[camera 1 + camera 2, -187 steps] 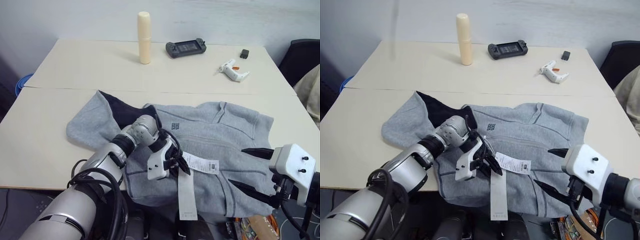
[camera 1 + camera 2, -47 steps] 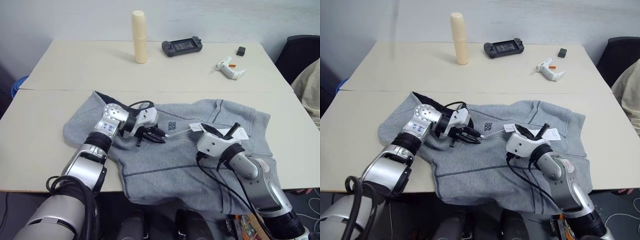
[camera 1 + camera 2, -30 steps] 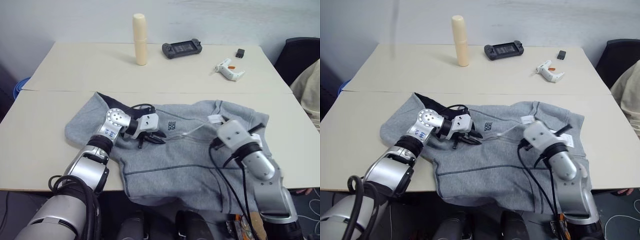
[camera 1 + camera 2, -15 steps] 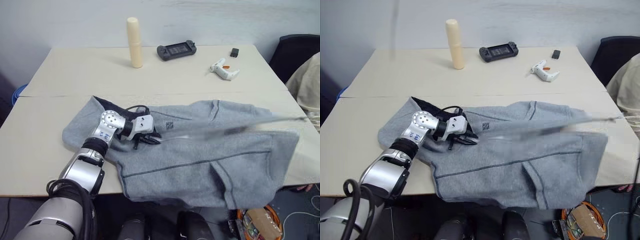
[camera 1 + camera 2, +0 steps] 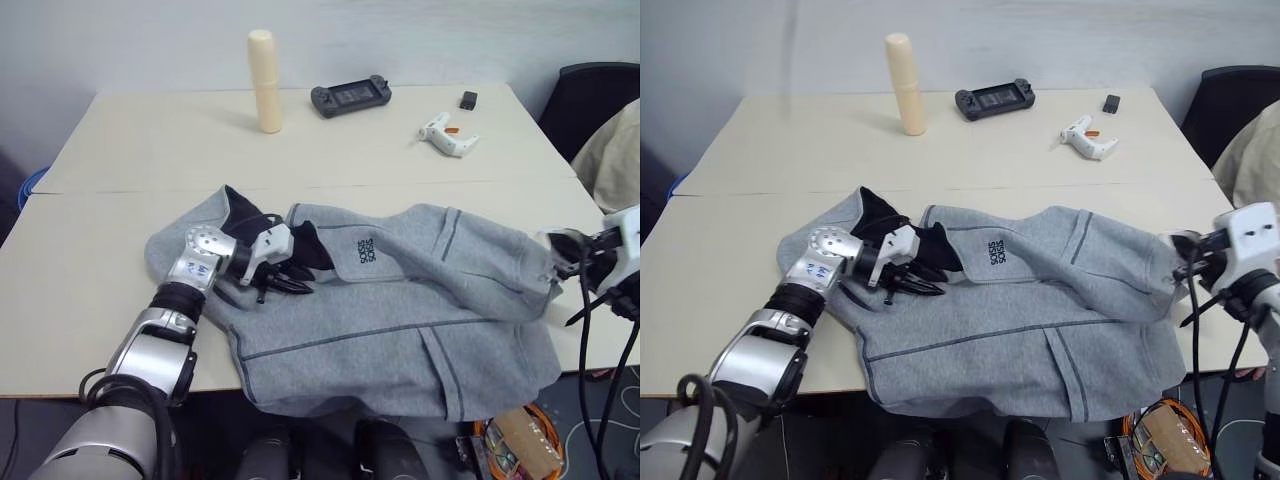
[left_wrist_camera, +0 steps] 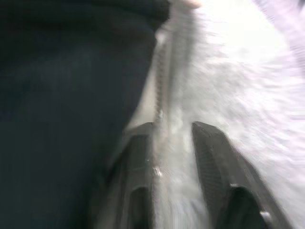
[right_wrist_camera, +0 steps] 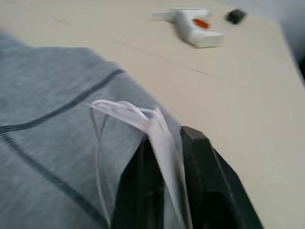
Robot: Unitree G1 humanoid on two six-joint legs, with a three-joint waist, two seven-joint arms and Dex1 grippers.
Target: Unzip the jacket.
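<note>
The left tool point(image 5: 283, 284) opens near the jacket's collar (at nine o'clock); the right tool point(image 7: 164, 143) grips a white tag point(image 7: 159, 131). Pull slowly, keeping the right pinch tight.

The left arm point(image 5: 165, 330) is built of silver-grey metal segments joined by black rings, with a round silver joint cap bearing small blue marks and screws. A white housing sits at its wrist, and thick black cables loop near the shoulder. The left gripper point(image 5: 283, 282) has two slim black fingers. The right gripper point(image 5: 1185, 268) carries a white block housing with two dark screws, black fingers and thin black cables hanging below.
</note>
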